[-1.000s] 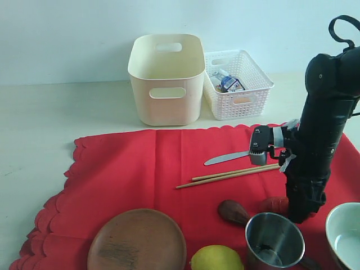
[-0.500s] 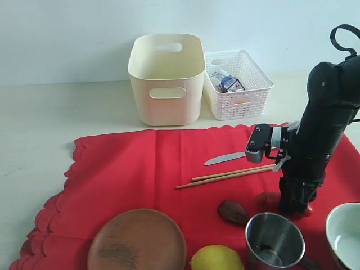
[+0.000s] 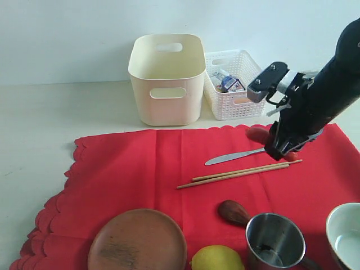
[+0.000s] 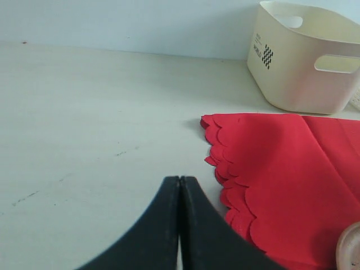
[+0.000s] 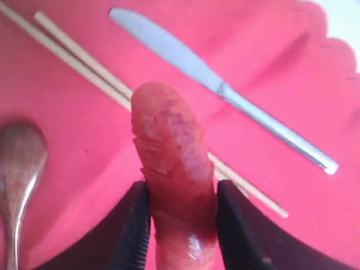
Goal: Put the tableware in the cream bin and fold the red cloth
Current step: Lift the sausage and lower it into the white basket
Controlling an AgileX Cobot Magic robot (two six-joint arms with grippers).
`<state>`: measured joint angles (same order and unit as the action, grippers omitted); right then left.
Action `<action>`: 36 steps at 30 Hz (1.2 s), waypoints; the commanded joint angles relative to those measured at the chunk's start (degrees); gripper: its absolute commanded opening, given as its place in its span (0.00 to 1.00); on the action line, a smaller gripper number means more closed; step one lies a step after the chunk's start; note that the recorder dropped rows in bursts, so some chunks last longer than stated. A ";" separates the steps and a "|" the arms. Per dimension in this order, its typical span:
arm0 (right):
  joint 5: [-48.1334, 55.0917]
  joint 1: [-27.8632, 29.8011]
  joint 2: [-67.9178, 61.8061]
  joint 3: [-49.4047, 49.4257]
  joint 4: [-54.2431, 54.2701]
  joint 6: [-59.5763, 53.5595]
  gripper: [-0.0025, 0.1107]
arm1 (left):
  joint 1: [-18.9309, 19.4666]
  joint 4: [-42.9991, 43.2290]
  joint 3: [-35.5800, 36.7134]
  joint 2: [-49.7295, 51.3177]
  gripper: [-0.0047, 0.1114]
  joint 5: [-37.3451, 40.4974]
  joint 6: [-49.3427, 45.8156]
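On the red cloth (image 3: 140,169), one knife (image 3: 228,158) and two chopsticks (image 3: 236,173) lie nearly parallel, long axes left-right and the blade tip leftward. One spoon (image 3: 233,211), plate (image 3: 136,241), cup (image 3: 274,241) and bowl (image 3: 344,233) line its near edge. Bare cloth separates them from the cream bin (image 3: 166,79) beyond the far edge; the right gripper (image 5: 181,188) pinches a sausage (image 5: 169,146) above the knife, while the left gripper (image 4: 179,191), pressed together, faces bare table beside the scallops.

The exterior camera looks across my desk (image 3: 45,112) from its near edge; my 2 wrist cameras, closer, share the red cloth (image 3: 129,163).
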<state>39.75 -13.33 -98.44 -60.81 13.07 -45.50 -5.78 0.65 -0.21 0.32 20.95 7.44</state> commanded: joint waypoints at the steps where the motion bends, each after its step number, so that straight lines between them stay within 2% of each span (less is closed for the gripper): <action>1: -3.09 0.03 1.68 -2.54 0.47 8.21 0.02 | 0.16 0.10 0.21 -0.32 0.04 -0.43 0.10; 4: -3.10 0.03 1.68 -6.56 1.17 13.57 0.02 | 0.16 0.10 0.21 -0.32 0.04 -0.43 0.10; 11: -6.50 0.03 -0.17 -16.83 7.93 14.47 0.02 | 0.16 0.10 0.21 -0.32 0.04 -0.43 0.10; 18: -6.50 0.15 -12.31 -30.47 7.93 17.01 0.02 | 0.16 0.10 0.21 -0.32 0.04 -0.43 0.10; 36: -6.12 3.46 -34.53 -53.26 8.05 18.78 0.02 | 0.16 0.10 0.21 -0.32 0.04 -0.43 0.10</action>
<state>34.05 -10.05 -130.90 -111.30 20.87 -26.93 -5.78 0.65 -0.21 0.32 20.95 7.44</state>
